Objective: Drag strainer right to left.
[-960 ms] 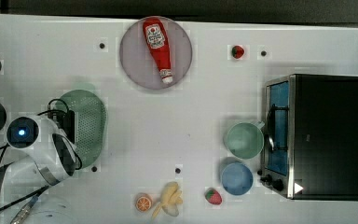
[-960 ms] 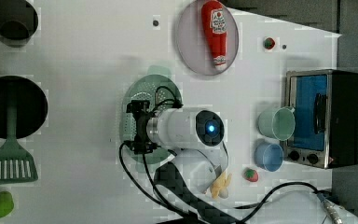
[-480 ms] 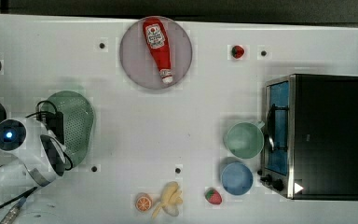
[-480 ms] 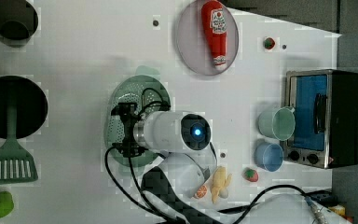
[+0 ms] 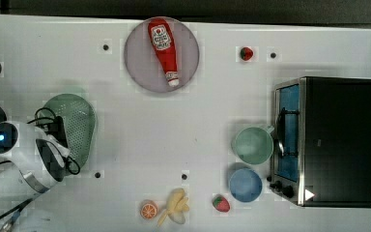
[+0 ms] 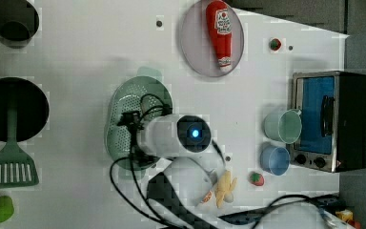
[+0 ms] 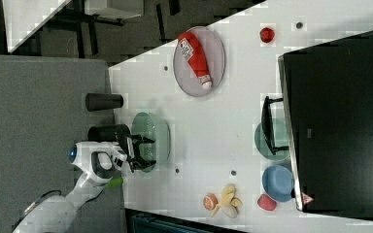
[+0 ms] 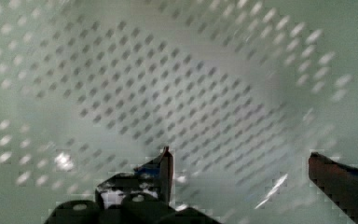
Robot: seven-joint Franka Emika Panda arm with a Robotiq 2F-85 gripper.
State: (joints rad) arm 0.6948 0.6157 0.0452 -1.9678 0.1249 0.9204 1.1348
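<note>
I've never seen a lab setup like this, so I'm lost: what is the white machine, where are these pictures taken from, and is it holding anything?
The white machine is a robot arm; its gripper reaches into the pale green strainer with its jaws open, holding nothing. Three cameras look down at the white table; the wrist view looks past the fingers into the strainer's holes. Also there: a ketchup bottle on a plate, a toaster oven, a mint mug, a blue bowl and toy fruit.

The red plastic ketchup bottle (image 5: 163, 49) on the round grey plate (image 5: 140, 72) carries a label, its lettering too small to read.
</note>
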